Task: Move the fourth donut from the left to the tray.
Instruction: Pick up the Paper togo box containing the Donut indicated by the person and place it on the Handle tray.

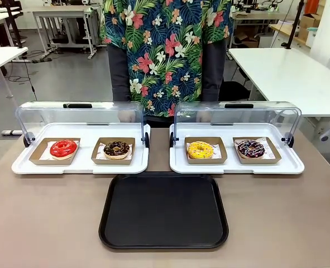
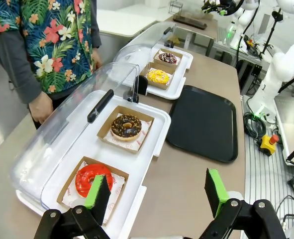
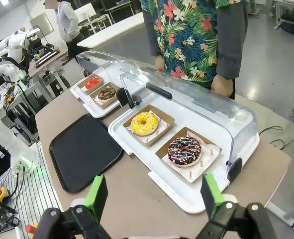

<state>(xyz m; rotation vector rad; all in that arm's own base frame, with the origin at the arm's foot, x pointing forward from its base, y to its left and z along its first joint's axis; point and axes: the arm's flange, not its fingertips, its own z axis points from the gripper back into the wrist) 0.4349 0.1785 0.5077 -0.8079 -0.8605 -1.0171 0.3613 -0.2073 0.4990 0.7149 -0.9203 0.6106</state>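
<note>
Front view lines up four donuts in a row on two white display trays, the fourth donut at the right end. The tray lies on the near side of them, its long side running across the table.

From the right wrist I can see the right gripper, jaws spread wide with nothing between them. The fourth donut sits just ahead of it, a little toward its right finger. It lies flat, hole up, on paper in its holder. Being a ring, it has no long axis. The tray lies ahead to this gripper's left.

From the left wrist, the left gripper is likewise wide open and empty. A red donut lies right by its left finger, and the fourth donut is far ahead at the row's other end.

Reddish print on the paper is too small to read.
</note>
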